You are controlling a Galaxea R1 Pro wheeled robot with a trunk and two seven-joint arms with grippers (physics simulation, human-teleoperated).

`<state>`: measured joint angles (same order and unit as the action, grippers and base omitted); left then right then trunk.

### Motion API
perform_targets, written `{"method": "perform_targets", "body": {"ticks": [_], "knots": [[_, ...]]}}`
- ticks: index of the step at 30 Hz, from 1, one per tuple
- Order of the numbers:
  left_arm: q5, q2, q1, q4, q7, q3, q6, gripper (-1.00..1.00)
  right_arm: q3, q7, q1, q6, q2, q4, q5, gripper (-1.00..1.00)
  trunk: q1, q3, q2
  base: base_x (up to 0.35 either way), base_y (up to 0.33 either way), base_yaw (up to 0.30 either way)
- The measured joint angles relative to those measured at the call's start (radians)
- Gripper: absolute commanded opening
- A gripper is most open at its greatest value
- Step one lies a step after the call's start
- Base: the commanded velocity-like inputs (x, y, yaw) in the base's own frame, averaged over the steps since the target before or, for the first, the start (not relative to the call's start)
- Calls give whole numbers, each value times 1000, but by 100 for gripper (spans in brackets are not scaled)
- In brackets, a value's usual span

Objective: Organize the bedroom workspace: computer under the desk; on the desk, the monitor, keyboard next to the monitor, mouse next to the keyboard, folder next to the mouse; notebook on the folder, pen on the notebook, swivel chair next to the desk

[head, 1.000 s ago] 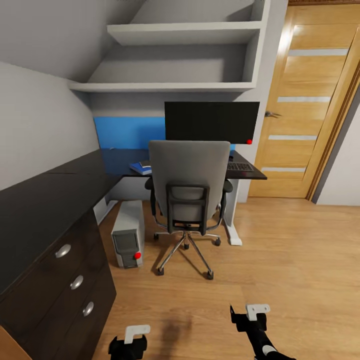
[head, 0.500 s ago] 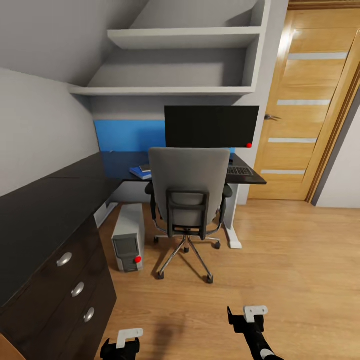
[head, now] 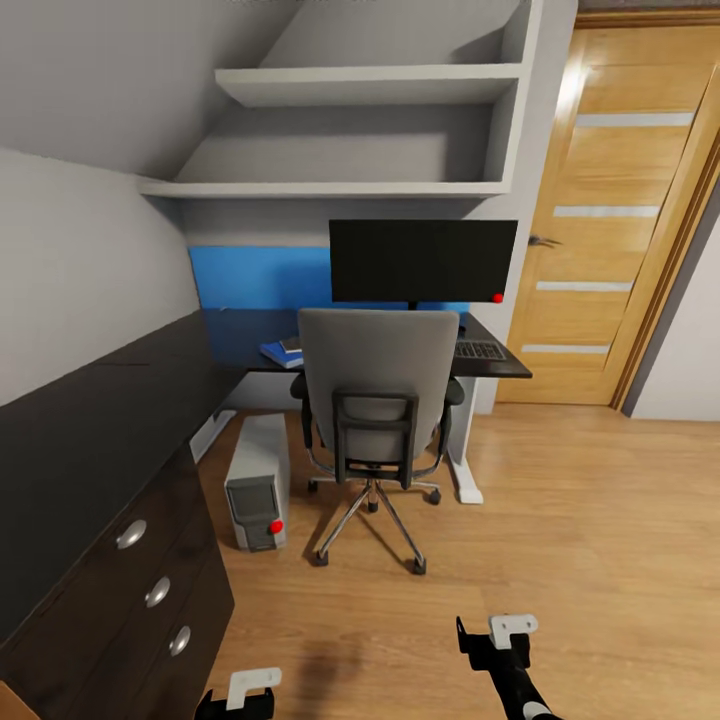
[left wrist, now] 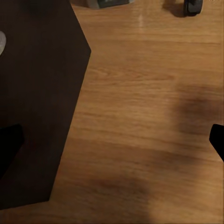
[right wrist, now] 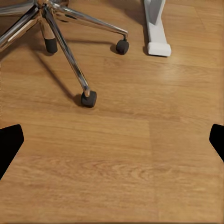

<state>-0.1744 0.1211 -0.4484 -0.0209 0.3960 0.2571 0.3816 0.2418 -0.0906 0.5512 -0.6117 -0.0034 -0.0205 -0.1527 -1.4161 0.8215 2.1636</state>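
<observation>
I see the chair (head: 378,400) tucked at the counter (head: 90,420), computer (head: 257,482) at its 9 o'clock. Left gripper (left wrist: 112,140) and right gripper (right wrist: 112,140) both spread wide, empty.

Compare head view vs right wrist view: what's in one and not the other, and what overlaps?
Head view alone: the monitor and keyboard on the desk, the blue folder on the desktop, the computer on the floor under it, the chair's grey backrest, shelves and the door.

Right wrist view alone: a close look at a castor, with the right gripper open over bare floor.

Both: the swivel chair with its chrome star base, the desk's white leg and the wooden floor.
</observation>
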Motion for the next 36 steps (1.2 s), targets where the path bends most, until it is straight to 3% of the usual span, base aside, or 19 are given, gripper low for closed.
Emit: {"method": "perform_targets", "body": {"ticks": [15, 36], "knots": [[1, 0, 1, 0, -4, 0, 0, 100, -1, 0, -2, -5, -1, 0, -1, 100, 58, -49, -105, 0, 0, 0], [1, 4, 3, 0, -4, 2, -2, 100, -1, 0, -8, -7, -1, 1, -2, 100, 138, -145, -252, 0, 0, 7]]}}
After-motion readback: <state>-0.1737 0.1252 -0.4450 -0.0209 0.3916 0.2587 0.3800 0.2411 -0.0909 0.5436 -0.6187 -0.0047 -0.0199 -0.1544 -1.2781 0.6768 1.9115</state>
